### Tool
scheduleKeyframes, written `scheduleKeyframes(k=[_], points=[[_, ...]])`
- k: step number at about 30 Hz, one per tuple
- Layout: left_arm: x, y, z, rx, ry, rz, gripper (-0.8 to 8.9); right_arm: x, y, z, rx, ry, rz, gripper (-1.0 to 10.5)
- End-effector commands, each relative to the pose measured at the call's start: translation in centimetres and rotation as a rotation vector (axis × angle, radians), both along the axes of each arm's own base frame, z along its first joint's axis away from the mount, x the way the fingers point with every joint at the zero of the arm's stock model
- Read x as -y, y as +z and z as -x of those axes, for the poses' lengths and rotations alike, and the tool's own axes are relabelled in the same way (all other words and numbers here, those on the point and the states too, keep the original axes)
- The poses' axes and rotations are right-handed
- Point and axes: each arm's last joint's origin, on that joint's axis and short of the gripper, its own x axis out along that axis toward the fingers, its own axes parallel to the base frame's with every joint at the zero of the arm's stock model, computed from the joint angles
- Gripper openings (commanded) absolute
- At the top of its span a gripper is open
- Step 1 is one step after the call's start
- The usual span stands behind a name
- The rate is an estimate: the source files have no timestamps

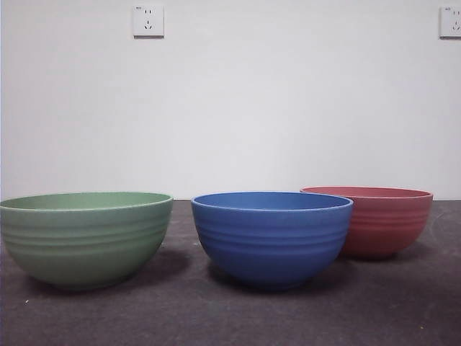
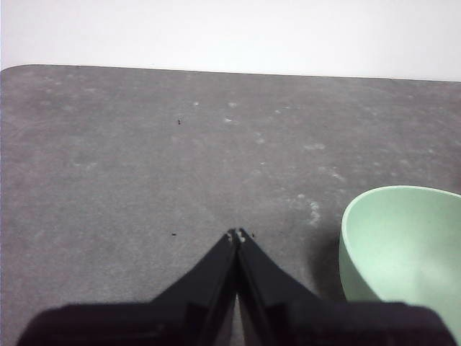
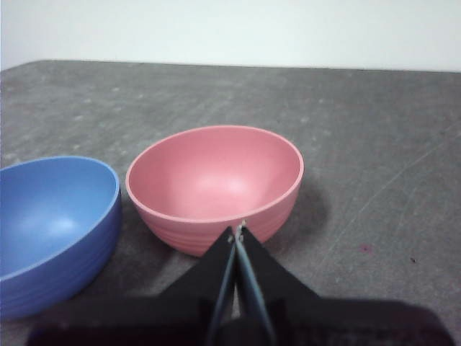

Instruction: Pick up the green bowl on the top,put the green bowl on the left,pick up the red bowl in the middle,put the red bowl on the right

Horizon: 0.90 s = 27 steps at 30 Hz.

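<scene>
The green bowl (image 1: 86, 234) stands upright on the table at the left of the front view; its rim also shows in the left wrist view (image 2: 403, 252). The red bowl (image 1: 374, 220) stands upright at the right, a little farther back; it is empty in the right wrist view (image 3: 216, 184). My left gripper (image 2: 237, 235) is shut and empty, above the bare mat beside the green bowl. My right gripper (image 3: 238, 231) is shut and empty, just off the red bowl's near side. Neither gripper shows in the front view.
A blue ridged bowl (image 1: 271, 234) stands in the middle between the other two; it also shows beside the red bowl in the right wrist view (image 3: 50, 223). The dark grey mat (image 2: 144, 158) covers the table. A white wall with sockets (image 1: 148, 21) stands behind.
</scene>
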Motion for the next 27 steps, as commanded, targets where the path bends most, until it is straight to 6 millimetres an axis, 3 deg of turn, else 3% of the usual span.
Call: scheduleKeyframes(k=[1, 27], points=[[-0.02, -0.48, -0.06, -0.012, 0.004, 0.006, -0.03, 0.02, -0.57, 0.1, -0.01, -0.002, 0.006, -0.2], [-0.02, -0.48, -0.06, -0.012, 0.004, 0.006, -0.03, 0.01, -0.48, 0.12, -0.02, -0.008, -0.058, -0.2]])
